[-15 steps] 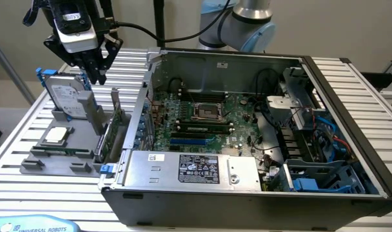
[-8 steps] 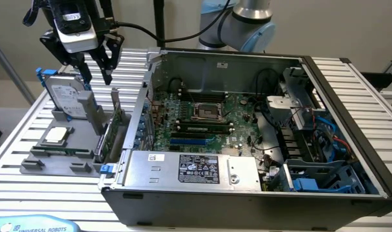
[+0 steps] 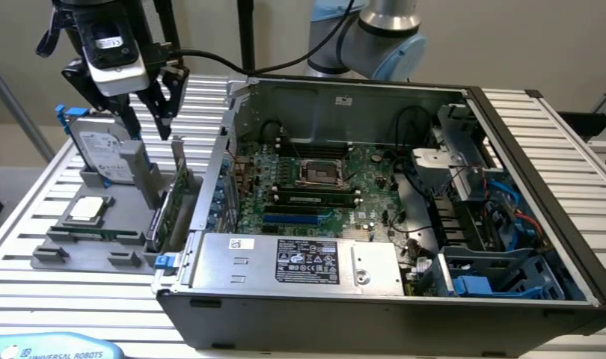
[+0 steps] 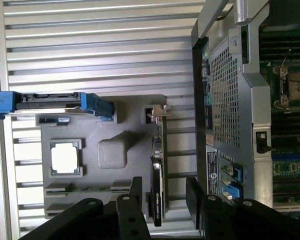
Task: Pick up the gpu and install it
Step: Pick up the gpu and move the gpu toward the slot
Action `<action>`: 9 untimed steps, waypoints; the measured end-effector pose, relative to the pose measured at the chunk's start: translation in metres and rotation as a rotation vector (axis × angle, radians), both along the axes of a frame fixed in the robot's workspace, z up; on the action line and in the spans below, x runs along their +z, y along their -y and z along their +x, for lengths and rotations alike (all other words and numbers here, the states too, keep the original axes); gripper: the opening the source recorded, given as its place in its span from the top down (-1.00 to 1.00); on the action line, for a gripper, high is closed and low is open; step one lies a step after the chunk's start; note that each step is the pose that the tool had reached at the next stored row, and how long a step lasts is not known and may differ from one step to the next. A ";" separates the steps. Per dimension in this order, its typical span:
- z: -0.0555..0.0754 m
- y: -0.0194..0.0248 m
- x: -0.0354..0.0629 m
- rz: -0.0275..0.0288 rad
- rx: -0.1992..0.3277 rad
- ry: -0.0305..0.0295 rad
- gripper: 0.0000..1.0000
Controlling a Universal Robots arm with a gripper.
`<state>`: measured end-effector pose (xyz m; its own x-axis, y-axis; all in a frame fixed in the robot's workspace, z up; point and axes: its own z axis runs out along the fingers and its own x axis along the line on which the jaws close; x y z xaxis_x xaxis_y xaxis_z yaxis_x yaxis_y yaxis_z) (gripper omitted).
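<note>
The gpu stands on edge in a slot at the right side of a grey parts holder, its silver bracket at the far end, close beside the computer case. In the wrist view the gpu appears as a thin black strip with the bracket end farthest from the fingers. My gripper hangs open a little above the card and touches nothing. In the wrist view the gripper has one black finger on each side of the card's line.
The holder also carries a silver hard drive in a blue frame and a square CPU chip. The open computer case lies to the exterior view's right, with its motherboard exposed and a power supply at the front.
</note>
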<state>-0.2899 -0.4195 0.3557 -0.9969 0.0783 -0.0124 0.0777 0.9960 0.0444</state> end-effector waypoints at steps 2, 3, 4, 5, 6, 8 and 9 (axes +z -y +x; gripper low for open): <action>-0.002 0.0015 -0.0039 0.0001 -0.001 0.0004 0.04; -0.002 0.0023 -0.0057 0.0000 -0.002 0.0002 0.04; -0.002 0.0034 -0.0075 0.0000 -0.002 0.0003 0.04; -0.002 0.0048 -0.0092 -0.0002 -0.002 0.0000 0.04; -0.002 0.0067 -0.0109 -0.0002 -0.003 0.0002 0.04; -0.002 0.0110 -0.0147 -0.0001 -0.007 0.0030 0.04; -0.002 0.0131 -0.0165 0.0000 -0.009 0.0040 0.04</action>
